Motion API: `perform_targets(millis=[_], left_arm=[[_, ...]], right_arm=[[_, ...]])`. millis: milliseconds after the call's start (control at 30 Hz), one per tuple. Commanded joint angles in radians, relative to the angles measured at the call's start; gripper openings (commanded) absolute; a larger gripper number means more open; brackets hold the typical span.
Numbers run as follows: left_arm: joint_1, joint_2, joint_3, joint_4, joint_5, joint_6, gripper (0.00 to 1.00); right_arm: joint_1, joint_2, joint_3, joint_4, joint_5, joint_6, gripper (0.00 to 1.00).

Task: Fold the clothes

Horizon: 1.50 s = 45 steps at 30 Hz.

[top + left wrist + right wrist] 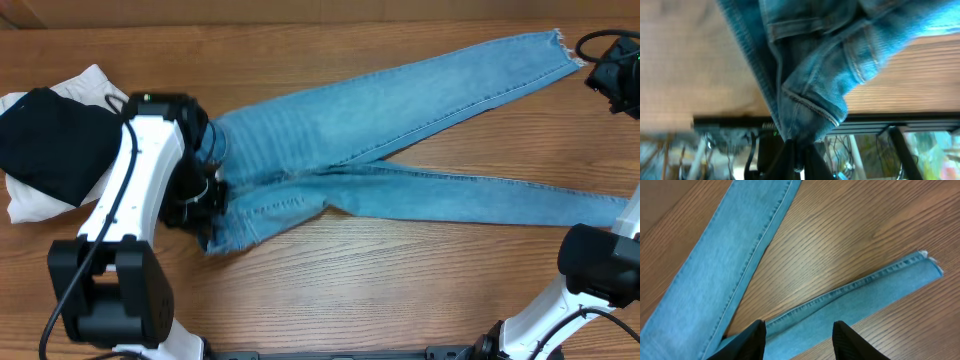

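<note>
Overhead looks straight down on the whole table [400, 270]; both wrist cameras sit close to the jeans [330, 125], the blurred left one perhaps tilted.

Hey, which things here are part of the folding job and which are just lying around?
Job: light blue jeans, left gripper clamped on them, right gripper open over a leg.
Lying about: black folded garment, white folded garment beneath it.

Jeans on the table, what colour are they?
The jeans are light blue denim, clearest in the overhead view.
</note>
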Motion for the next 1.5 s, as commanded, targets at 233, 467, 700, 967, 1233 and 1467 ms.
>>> perform_targets(millis=[233,467,700,967,1233,1467], left_arm=[[-0.034,-0.061,-0.139,0.089,-0.066,-0.124,0.55],[-0.108,-0.192,-0.128,0.109,-0.144,-0.174,0.51],[-0.111,-0.408,-0.093,0.412,-0.118,-0.255,0.51],[-0.121,-0.275,-0.094,0.675,0.021,-0.245,0.17],[-0.223,0.007,-0.094,0.553,0.278,-0.202,0.08],[-0.421,0.145,-0.101,0.167,0.302,-0.021,0.04]], right_arm=[[0.005,-0.034,0.001,0.002,-0.006,-0.007,0.47],[0.005,-0.034,0.001,0.002,-0.005,-0.007,0.47],[0.005,-0.034,0.001,0.002,-0.006,-0.006,0.47],[0.005,-0.034,0.001,0.002,-0.024,-0.006,0.47],[0.005,-0.034,0.001,0.002,-0.024,-0.007,0.47],[0.005,-0.034,0.001,0.002,-0.024,-0.022,0.47]])
